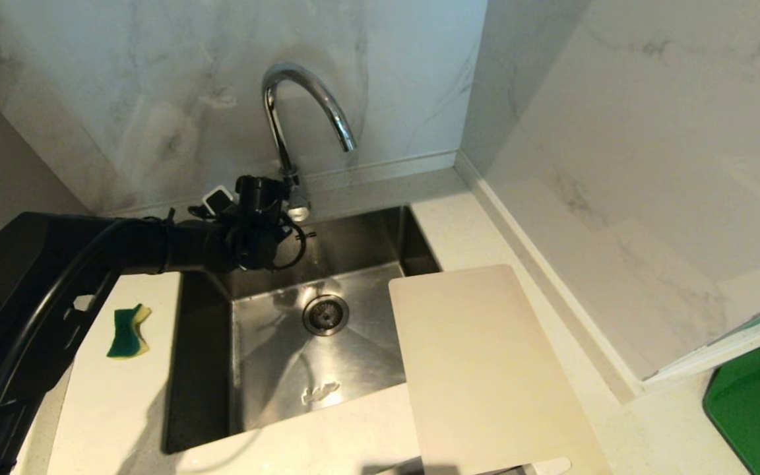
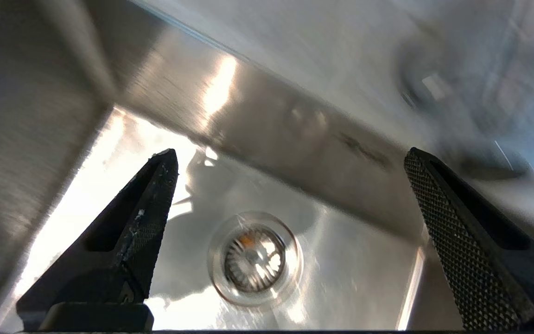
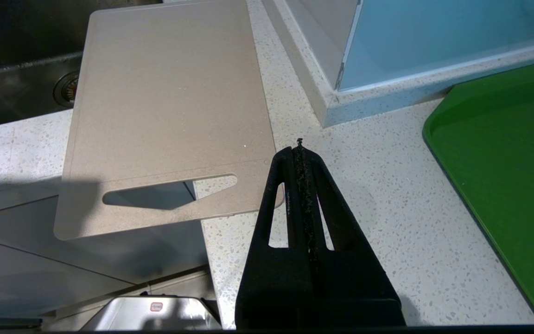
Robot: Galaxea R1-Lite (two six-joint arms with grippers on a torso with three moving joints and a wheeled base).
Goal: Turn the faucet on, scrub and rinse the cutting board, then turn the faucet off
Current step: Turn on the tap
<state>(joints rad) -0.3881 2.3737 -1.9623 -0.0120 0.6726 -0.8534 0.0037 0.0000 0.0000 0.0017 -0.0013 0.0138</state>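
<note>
Cream cutting board [image 1: 485,369] right of sink [image 1: 202,369], long axis near-far, slot end near. Left gripper [image 2: 290,160] spread wide at faucet [image 1: 301,112] base; right gripper [image 3: 300,146] closed, empty.

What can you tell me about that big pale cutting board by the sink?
The cutting board is a thin, cream-white rectangle, plastic by its look, with rounded corners and a long handle slot near one short end. It lies flat on the speckled counter, right of the sink; one long edge overhangs the basin and its slotted end juts past the counter's front edge. It looks dry, and neither gripper touches it.
</note>
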